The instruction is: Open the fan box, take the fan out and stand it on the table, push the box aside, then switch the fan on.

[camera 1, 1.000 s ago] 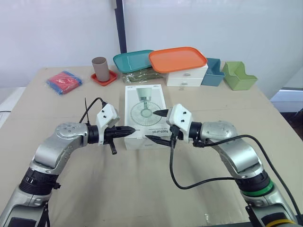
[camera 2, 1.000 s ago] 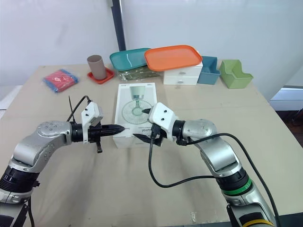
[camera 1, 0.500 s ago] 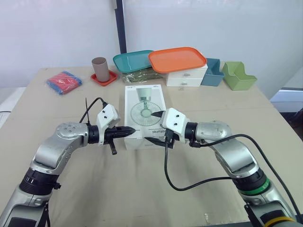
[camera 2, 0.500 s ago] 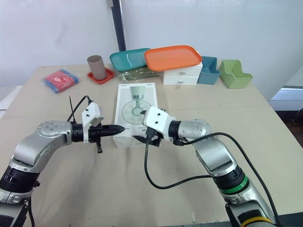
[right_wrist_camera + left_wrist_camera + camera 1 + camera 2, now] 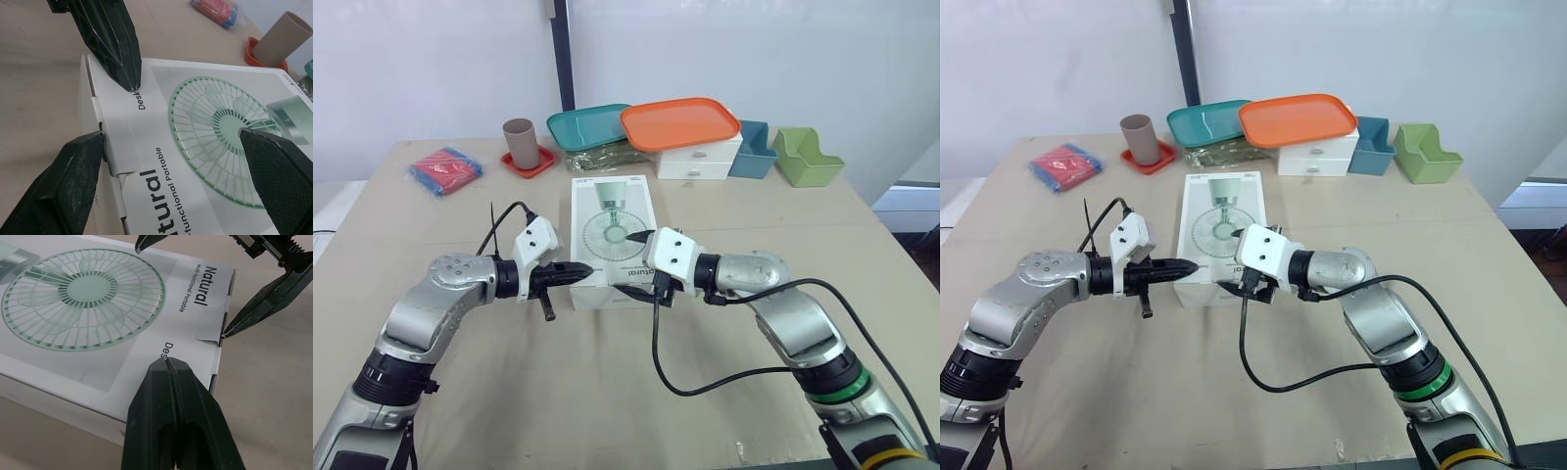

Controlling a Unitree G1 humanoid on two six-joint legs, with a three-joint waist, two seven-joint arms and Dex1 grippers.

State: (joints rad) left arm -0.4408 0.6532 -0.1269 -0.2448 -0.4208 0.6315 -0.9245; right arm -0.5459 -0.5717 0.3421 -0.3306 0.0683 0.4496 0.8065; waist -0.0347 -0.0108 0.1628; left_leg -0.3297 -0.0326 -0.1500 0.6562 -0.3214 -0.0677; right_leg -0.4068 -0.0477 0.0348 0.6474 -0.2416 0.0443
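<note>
– Tabletop [image 5: 607,392]: where's the box [image 5: 612,211]?
– Flat, mid-table, long axis running away from the robot, flap end nearest. Reads "Natural", "Multi-functional Portable". Behind: orange tray [image 5: 680,122] and cup [image 5: 520,140].
– Touching it?
– Near end: left gripper [image 5: 585,271] pinched together, tip on top; right gripper [image 5: 623,261] spread across the flap.

I've got the box [image 5: 612,235] lying flat mid-table [image 5: 460,392], long axis running near to far. White, with a pale green fan graphic on top and "Natural" printed toward the near end. The near-end flap [image 5: 206,325] looks slightly sprung at its edge; the lid is otherwise down.
</note>
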